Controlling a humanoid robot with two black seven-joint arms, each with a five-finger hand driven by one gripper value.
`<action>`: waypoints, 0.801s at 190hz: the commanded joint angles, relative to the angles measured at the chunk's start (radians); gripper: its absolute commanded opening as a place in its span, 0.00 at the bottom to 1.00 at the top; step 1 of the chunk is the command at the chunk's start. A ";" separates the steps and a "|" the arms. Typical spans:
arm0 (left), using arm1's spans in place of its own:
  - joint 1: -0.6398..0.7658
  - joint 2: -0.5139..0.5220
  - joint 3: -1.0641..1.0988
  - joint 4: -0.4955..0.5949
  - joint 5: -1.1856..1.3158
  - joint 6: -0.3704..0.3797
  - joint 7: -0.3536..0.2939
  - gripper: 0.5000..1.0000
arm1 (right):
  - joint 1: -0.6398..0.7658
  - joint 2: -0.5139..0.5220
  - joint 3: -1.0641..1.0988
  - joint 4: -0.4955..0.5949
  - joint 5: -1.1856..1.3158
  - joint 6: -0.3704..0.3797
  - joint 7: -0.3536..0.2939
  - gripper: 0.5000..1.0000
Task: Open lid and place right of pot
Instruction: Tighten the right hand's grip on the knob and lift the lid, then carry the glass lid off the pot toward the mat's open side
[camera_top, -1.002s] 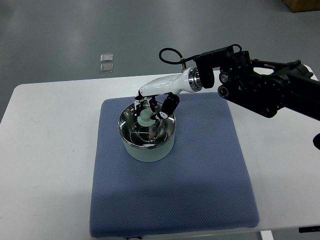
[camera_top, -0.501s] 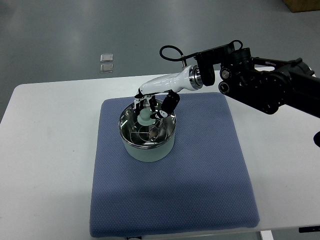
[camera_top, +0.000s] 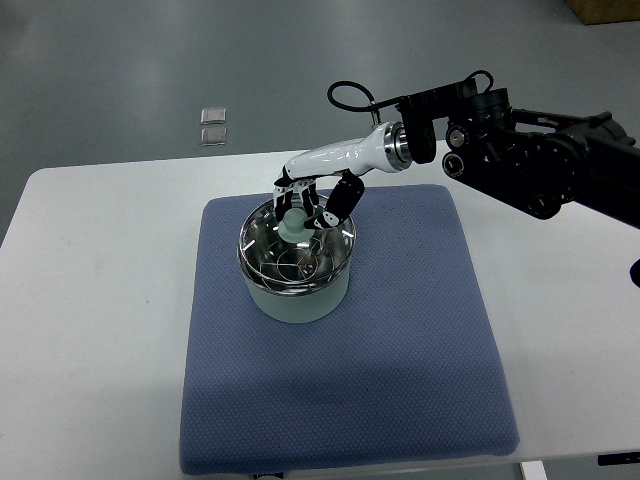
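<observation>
The pot (camera_top: 295, 268) stands on a blue mat (camera_top: 400, 360) that covers the middle of the white desk (camera_top: 90, 300), closer to the mat's far-left corner than to its near edge. Its glass lid (camera_top: 296, 252) looks slightly raised or tilted at the far side, though I cannot say for sure it has cleared the rim. The right hand (camera_top: 305, 208) reaches in from the far-right side of the desk and has its fingers (camera_top: 342, 199) curled around the pale green knob (camera_top: 293, 226) at the lid's centre, holding it from above and a little behind. The risk I see is the grip: the knob is small and smooth-looking, and the fingers close on it from one side, so the lid could swing, slip out and drop back onto the pot or clatter onto the mat. A tilted lid might also catch the rim and drag the pot across the mat. The open stretch of mat to the right of the pot looks like the obvious landing place. No left arm shows anywhere.
</observation>
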 joint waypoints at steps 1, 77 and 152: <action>-0.001 0.000 0.000 -0.001 0.000 0.000 -0.001 1.00 | 0.012 -0.008 0.001 0.001 0.024 0.012 0.000 0.00; -0.002 0.000 0.000 -0.001 0.000 0.000 0.000 1.00 | 0.018 -0.129 0.042 0.013 0.059 0.049 0.006 0.00; -0.002 0.000 0.000 -0.005 0.000 0.000 0.000 1.00 | -0.055 -0.304 0.064 0.015 0.059 0.065 0.074 0.00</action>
